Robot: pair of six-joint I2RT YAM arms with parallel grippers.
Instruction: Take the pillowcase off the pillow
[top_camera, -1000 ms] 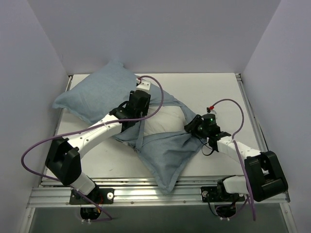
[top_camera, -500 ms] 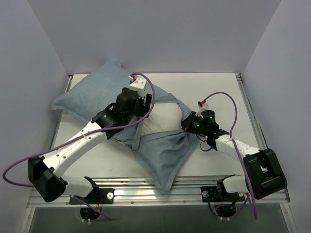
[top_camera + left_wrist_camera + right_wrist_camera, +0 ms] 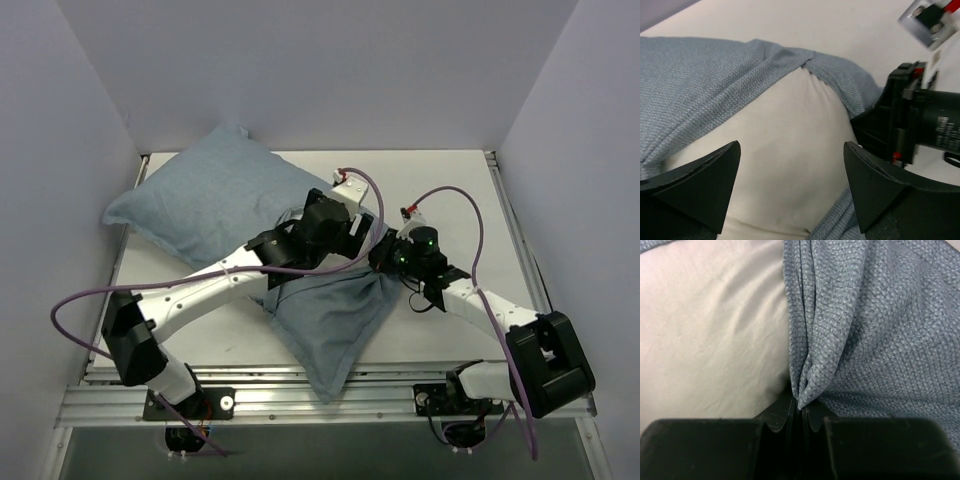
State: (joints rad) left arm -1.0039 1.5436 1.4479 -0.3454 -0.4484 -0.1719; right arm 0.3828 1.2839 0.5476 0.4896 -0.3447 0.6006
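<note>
On the table [image 3: 450, 185], the pillow [image 3: 775, 115] lies mostly inside the pillowcase [image 3: 200, 205], peeling barely begun: right gripper [image 3: 800, 414] pinches its bunched edge, while left gripper [image 3: 790, 150] gapes over bare pillow, seemingly not touching, and should next pin it.

No legible text or labels.

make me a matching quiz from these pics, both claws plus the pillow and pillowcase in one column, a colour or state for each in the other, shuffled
Column one
1. left claw
2. right claw
3. pillow
4. pillowcase

Column two
a. light blue woven fabric
b. open, poised over the bare white patch
c. white, showing through the opening
d. shut on a bunched fold of fabric

Pairs: 1-b, 2-d, 3-c, 4-a
</note>
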